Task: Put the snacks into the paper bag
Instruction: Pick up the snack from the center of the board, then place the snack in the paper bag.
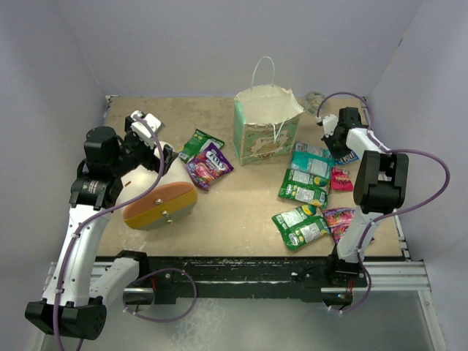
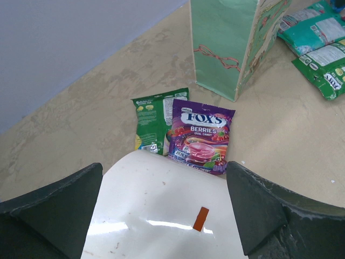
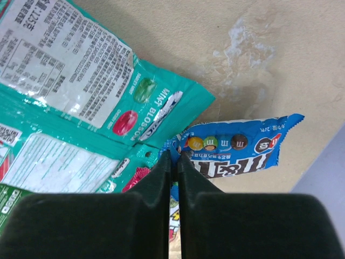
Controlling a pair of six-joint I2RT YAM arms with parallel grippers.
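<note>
The paper bag (image 1: 265,126) stands open at the back middle and shows in the left wrist view (image 2: 226,43). A green packet (image 1: 199,142) and a purple FOXS packet (image 1: 210,165) lie left of it, also seen in the left wrist view as green (image 2: 152,121) and purple (image 2: 200,135). Teal (image 1: 312,161), green (image 1: 303,189), red (image 1: 341,178) and more packets (image 1: 300,226) lie on the right. My right gripper (image 1: 331,142) (image 3: 175,154) is shut on the end of a blue M&M's packet (image 3: 242,145). My left gripper (image 1: 162,156) (image 2: 164,167) is open and empty.
A big cream cone-shaped object with an orange end (image 1: 157,199) lies at the left, directly under my left gripper's spread fingers (image 2: 161,216). Grey walls close in the table at the back and both sides. The teal packets (image 3: 64,108) lie next to the right gripper.
</note>
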